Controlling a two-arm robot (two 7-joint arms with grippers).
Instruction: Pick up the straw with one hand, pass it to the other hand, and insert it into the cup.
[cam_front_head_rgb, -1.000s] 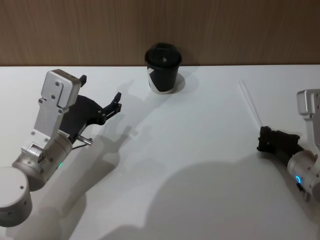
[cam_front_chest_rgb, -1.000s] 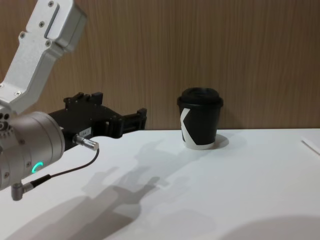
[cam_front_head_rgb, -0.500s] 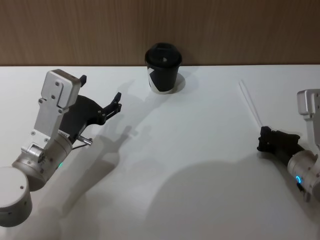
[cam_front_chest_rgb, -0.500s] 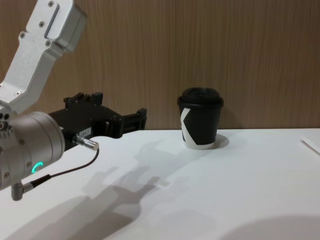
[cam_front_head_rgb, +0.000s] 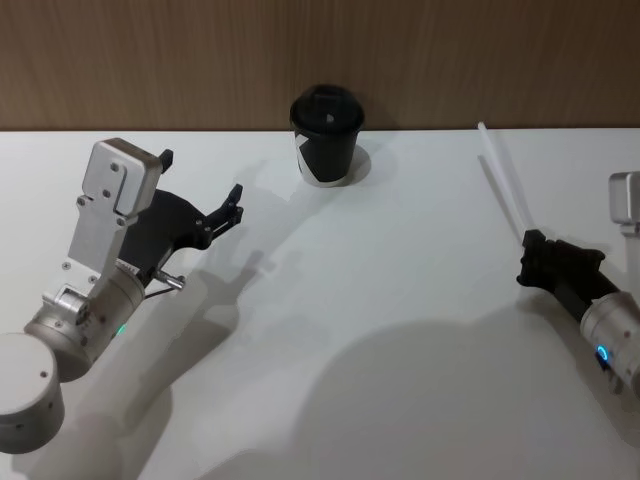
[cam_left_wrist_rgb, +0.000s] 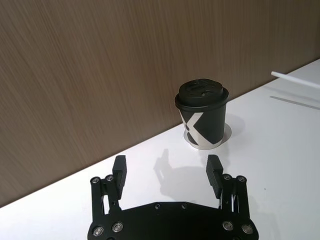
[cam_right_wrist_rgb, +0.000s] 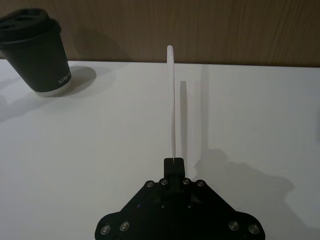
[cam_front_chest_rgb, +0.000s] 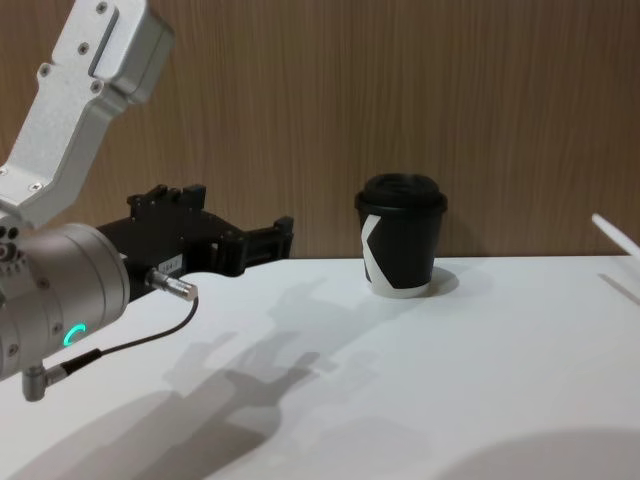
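a plain white table (cam_front_head_rgb: 400, 300) runs back to a brown wood-grain wall (cam_front_head_rgb: 200, 60), and the cup (cam_front_head_rgb: 325, 140) stands upright on it close to that wall, lid on. the right gripper (cam_front_head_rgb: 530, 243), at the table's right side, is pinched tight on one end of the straw (cam_front_head_rgb: 503, 185), which slants away toward the wall, clear of the surface; the left gripper (cam_front_head_rgb: 200, 175) hangs over the left side, spread wide and holding nothing, well apart from the cup. the straw's gripped end is hidden inside that pinch, the right arm (cam_front_head_rgb: 615, 335) is cut by the head view's edge, and the chest view's right edge cuts the straw off past its far tip.
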